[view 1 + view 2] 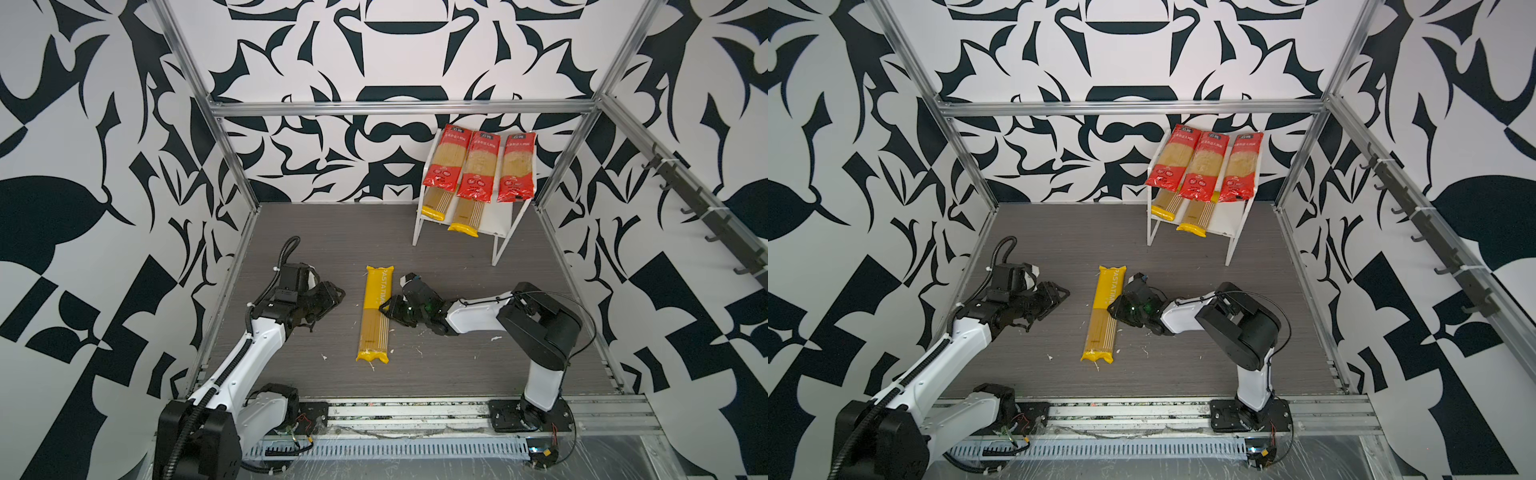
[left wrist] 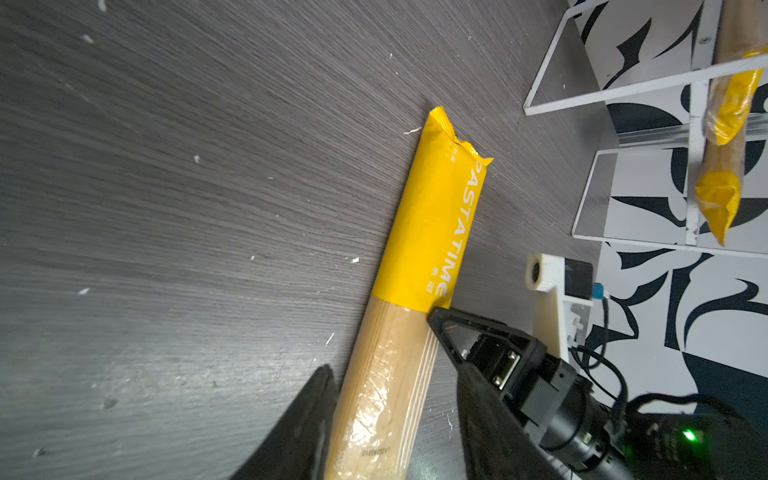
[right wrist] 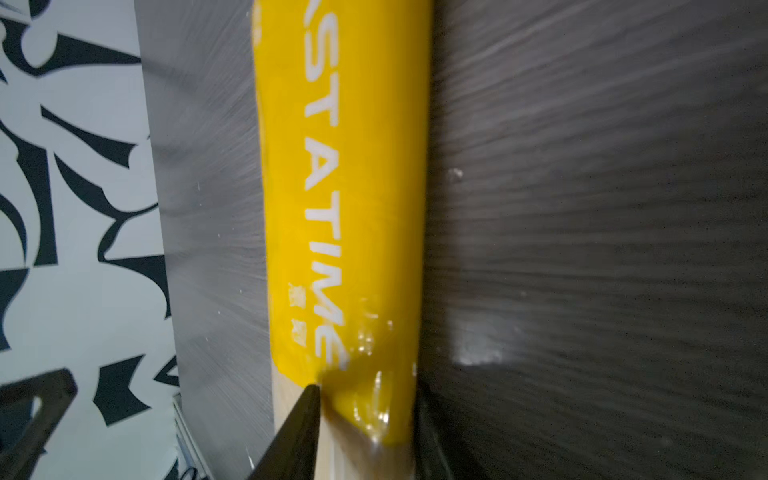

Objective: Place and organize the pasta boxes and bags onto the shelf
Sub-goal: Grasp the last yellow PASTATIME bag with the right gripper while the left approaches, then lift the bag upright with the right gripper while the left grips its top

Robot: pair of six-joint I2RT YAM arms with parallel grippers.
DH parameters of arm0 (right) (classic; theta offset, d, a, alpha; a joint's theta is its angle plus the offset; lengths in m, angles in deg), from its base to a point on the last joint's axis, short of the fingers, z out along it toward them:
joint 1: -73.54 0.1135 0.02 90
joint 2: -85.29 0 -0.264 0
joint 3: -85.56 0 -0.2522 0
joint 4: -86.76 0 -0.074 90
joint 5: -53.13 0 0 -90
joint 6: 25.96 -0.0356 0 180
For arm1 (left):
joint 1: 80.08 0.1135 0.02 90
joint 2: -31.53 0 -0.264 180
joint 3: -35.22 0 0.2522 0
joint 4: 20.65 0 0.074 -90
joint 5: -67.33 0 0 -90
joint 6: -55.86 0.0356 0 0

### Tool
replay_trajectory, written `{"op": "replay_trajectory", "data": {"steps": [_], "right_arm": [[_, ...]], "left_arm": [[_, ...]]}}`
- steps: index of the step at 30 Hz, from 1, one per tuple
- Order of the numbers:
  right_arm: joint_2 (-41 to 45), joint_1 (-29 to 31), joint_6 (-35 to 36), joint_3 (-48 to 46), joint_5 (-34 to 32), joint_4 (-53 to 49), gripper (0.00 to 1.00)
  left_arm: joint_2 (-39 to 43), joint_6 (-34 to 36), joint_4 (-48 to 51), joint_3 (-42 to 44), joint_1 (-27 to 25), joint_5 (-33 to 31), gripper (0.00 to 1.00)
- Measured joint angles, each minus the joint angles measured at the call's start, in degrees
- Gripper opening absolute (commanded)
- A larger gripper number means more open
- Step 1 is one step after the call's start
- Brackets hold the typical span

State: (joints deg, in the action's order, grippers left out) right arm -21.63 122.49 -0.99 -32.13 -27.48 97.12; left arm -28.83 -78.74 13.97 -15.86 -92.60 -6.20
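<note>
The right wrist view is smeared with motion blur and cuts the loose yellow-ended packet (image 1: 374, 316) off at both ends. The right gripper (image 3: 365, 395) has a finger on either side of one long edge, right where the yellow wrap meets the clear middle. Both fingers touch the wrapper, but I can't tell from this blur whether it's a real pinch. In both top views the packet lies flat at the centre of the tabletop (image 1: 457, 353), running from 12 to 6 o'clock, and the right gripper comes in from its 3 o'clock side.

The left gripper (image 1: 332, 296) sits near the packet's 9 o'clock side, jaws apart and holding nothing.

At 1 o'clock the shelf (image 1: 496, 218) stands against the patterned wall. Three red-ended packets (image 1: 478, 166) lie side by side and cover the top board except for a gap between the middle and right ones. Under them only the near ends of two yellow-ended packets (image 1: 467, 216) poke out, with the rest hidden. The lower board shows bare white on its 3 o'clock side.

White scraps (image 1: 323, 356) are scattered around the loose packet. A row of black hooks (image 1: 706, 224) lines the rail at 3 o'clock.
</note>
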Motion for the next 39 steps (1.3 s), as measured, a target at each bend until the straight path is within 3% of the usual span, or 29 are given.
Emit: {"op": "replay_trajectory", "data": {"steps": [3,6,13,21,30,35,39], "right_arm": [[-0.7,0.0,0.0,-0.3,0.5,2.8,0.10],[-0.6,0.0,1.1,-1.2,2.0,7.5,0.00],[2.6,-0.8,3.5,-7.4,5.6,15.3,0.00],[11.8,-5.5,3.8,-15.3,12.6,18.3,0.00],[28.8,-10.5,5.0,-15.9,17.9,13.8,0.00],[32.8,-10.7,4.5,-15.8,20.9,12.6,0.00],[33.9,-10.8,3.1,-15.8,22.2,11.5,0.00]], "left_arm": [[0.0,-0.7,-1.5,0.4,0.0,0.8,0.53],[0.0,-1.6,-4.0,2.2,0.0,3.2,0.57],[2.2,-5.1,-9.6,7.3,2.4,11.1,0.75],[4.3,-12.5,-24.8,12.2,-0.3,16.0,0.84],[-8.4,-17.4,-41.3,9.2,-10.8,16.1,0.84],[-16.5,-20.9,-51.6,3.4,-15.0,16.5,0.84],[-20.9,-23.5,-59.2,1.0,-16.5,17.7,0.70]]}}
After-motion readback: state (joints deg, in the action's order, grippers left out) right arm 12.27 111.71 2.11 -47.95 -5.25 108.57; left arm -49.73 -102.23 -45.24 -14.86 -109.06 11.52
